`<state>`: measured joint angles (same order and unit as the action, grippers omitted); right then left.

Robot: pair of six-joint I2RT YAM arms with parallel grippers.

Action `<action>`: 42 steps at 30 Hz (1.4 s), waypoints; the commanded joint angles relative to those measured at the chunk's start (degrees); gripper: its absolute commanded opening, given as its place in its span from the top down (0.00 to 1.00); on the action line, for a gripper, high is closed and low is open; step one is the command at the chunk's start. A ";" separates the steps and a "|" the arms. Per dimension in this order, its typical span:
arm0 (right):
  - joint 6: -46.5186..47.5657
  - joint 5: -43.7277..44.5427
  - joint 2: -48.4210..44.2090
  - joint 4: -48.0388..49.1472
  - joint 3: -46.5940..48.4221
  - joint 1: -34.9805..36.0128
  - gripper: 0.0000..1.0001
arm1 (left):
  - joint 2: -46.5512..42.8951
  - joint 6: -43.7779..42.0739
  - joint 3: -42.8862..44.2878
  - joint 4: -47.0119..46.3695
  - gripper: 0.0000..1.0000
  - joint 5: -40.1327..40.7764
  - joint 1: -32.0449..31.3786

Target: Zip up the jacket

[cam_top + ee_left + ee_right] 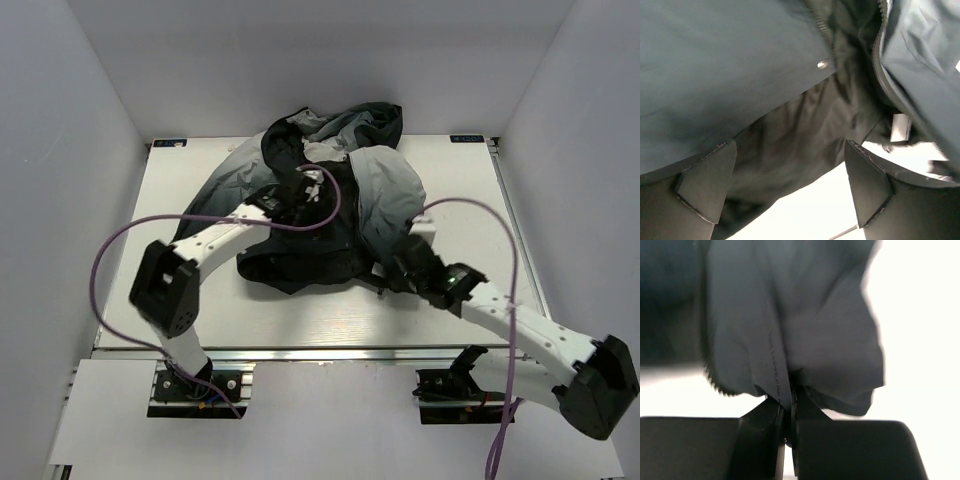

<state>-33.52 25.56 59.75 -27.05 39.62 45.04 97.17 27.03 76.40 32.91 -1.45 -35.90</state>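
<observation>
The white counter carries the jacket, crumpled at its far middle, pale grey fading to black, dark lining showing. The left pincer gapes wide over the jacket's open front. The right pincer is clamped on the jacket's near right edge. A small white label inside the jacket is unreadable.

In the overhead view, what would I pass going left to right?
The left arm's black elbow → crumpled grey-to-black jacket → right arm's black-and-white wrist → right arm's black elbow.

A crumpled grey-to-black jacket is heaped on the white table, spread from its middle to the far edge.
</observation>
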 commanded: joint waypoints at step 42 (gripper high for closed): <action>3.20 -1.39 -6.13 -0.20 -4.64 -13.48 1.00 | 33.61 14.37 25.82 8.40 0.03 19.64 -10.24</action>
<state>-30.92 23.81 54.68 -28.77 35.33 31.99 128.42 39.99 101.89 39.79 16.47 -45.89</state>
